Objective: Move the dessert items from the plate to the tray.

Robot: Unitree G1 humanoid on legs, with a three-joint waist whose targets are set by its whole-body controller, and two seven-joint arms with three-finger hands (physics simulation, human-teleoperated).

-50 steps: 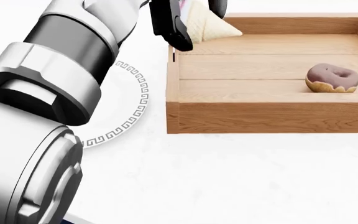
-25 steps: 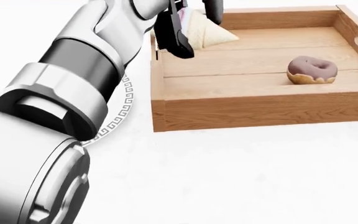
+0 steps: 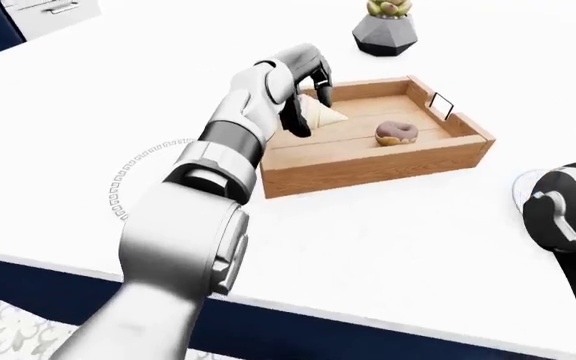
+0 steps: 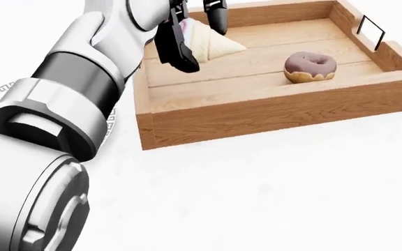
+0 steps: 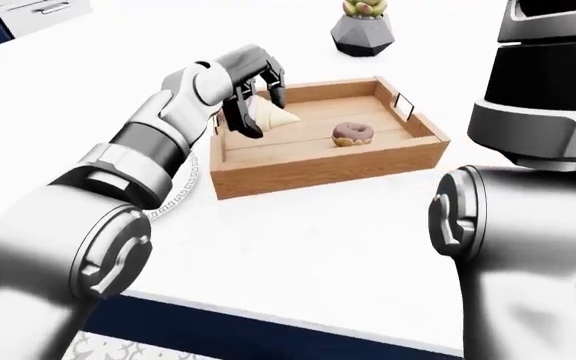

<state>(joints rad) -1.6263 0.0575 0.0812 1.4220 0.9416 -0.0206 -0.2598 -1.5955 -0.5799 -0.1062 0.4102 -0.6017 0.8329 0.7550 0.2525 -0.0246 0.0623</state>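
Note:
A wooden tray [image 4: 271, 112] sits on the white counter. A chocolate-glazed donut [image 4: 310, 67] lies inside it, right of centre. My left hand [image 4: 202, 46] reaches over the tray's top left corner. Its black fingers [image 4: 176, 44] are closed round a cream-coloured ice-cream cone [image 4: 215, 46] with a pink edge, low over the tray floor. I cannot tell whether the cone touches the wood. The white plate [image 3: 128, 176] with a grey key-pattern rim lies left of the tray, mostly hidden under my left arm. My right hand is out of view; only its arm [image 5: 528, 225] shows.
A succulent in a grey faceted pot [image 3: 386, 30] stands above the tray in the left-eye view. The counter's near edge, with a dark blue front [image 3: 298, 330], runs along the bottom. White drawers [image 3: 48, 9] show at the top left.
The whole head view has shifted, so the camera moved: the tray now shows further left and turned, with its right end in view. My left hand still holds the cone over the tray's corner.

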